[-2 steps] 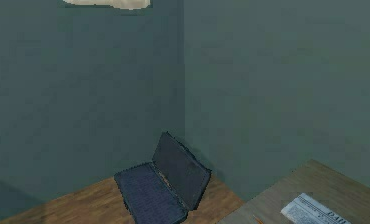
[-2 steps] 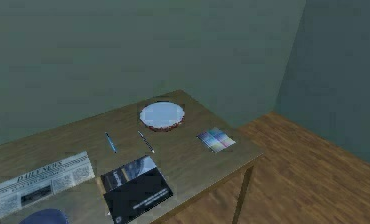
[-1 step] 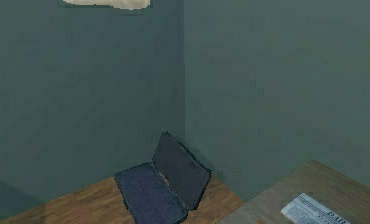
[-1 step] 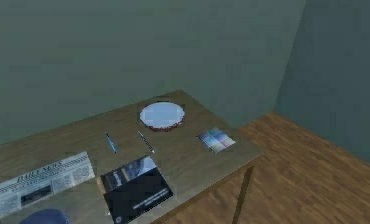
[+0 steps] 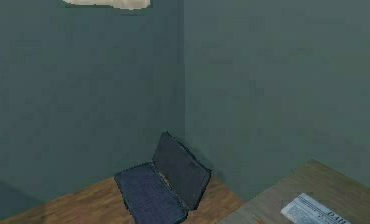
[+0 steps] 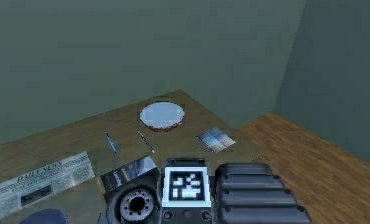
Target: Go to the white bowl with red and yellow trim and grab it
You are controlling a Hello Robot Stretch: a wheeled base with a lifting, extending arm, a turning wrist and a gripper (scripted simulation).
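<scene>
A white bowl with a reddish rim (image 6: 161, 115) stands on the far side of a brown wooden table (image 6: 53, 145), near the wall. At the arm side view's bottom edge sits the arm's dark ribbed bar (image 6: 255, 195) with a white marked square (image 6: 187, 187). Left of the square is the gripper's (image 6: 133, 205) dark round body. Its far end cannot be made out against the tabletop, so I cannot tell whether it holds anything. The bowl lies well beyond the gripper, a little to the right of it.
On the table lie a folded newspaper (image 6: 43, 178), two thin utensils (image 6: 111, 143) (image 6: 146, 141) and a small colourful card (image 6: 216, 140). In the forward view a dark chair (image 5: 163, 185) sits on the wooden floor in the teal corner. The table's corner (image 5: 293, 190) carries the newspaper (image 5: 315, 211).
</scene>
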